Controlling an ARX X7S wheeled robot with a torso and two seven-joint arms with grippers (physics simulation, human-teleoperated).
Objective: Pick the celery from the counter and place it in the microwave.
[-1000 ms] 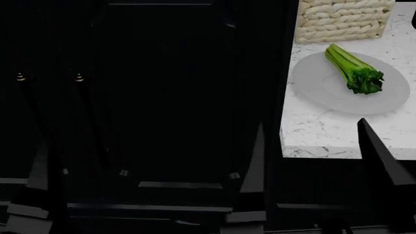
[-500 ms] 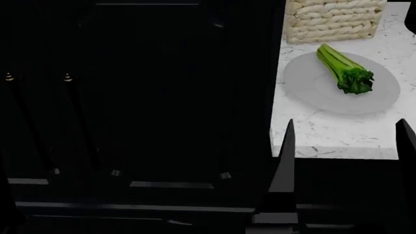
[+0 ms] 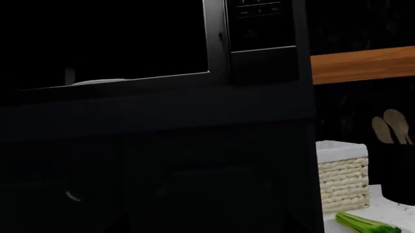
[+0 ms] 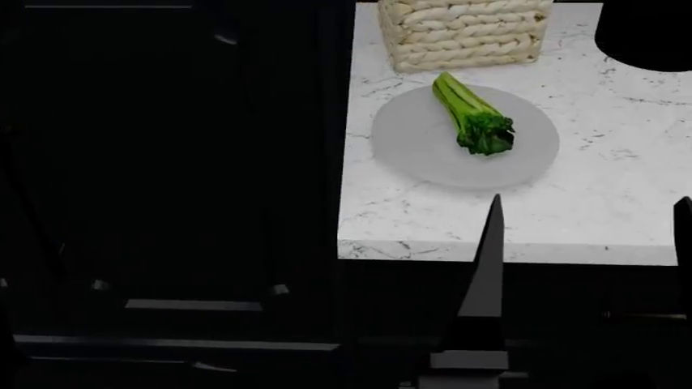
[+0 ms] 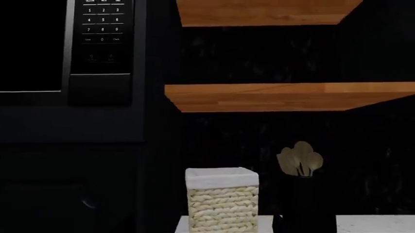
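Observation:
The celery point(image 4: 471, 113) lies on a round grey plate point(image 4: 411, 150) on the white marble counter point(image 4: 605, 194), leafy tuft toward me; its stalk end point(image 3: 366, 224) also shows in the left wrist view. My right gripper point(image 4: 589, 243) hangs open at the counter's front edge, short of the plate, with nothing between its fingers point(image 4: 489, 259). The black microwave point(image 3: 259, 29) sits above dark cabinets left of the counter, and a pale turntable point(image 3: 97, 81) shows inside it. Its keypad point(image 5: 100, 39) faces the right wrist camera. My left gripper point(image 3: 207, 229) is barely visible against the dark; its faint tips stand far apart.
A woven basket point(image 4: 465, 32) stands just behind the plate. A dark holder point(image 5: 308, 204) with wooden spoons point(image 5: 300, 158) is beside it at the back right. Two wooden shelves point(image 5: 285, 96) hang above the counter. Dark cabinet fronts point(image 4: 173, 162) fill the left.
The head view has swung right, so counter, plate and celery sit further left in the picture. The right gripper's fingers stay low at the counter's front edge; the right finger has partly left the view.

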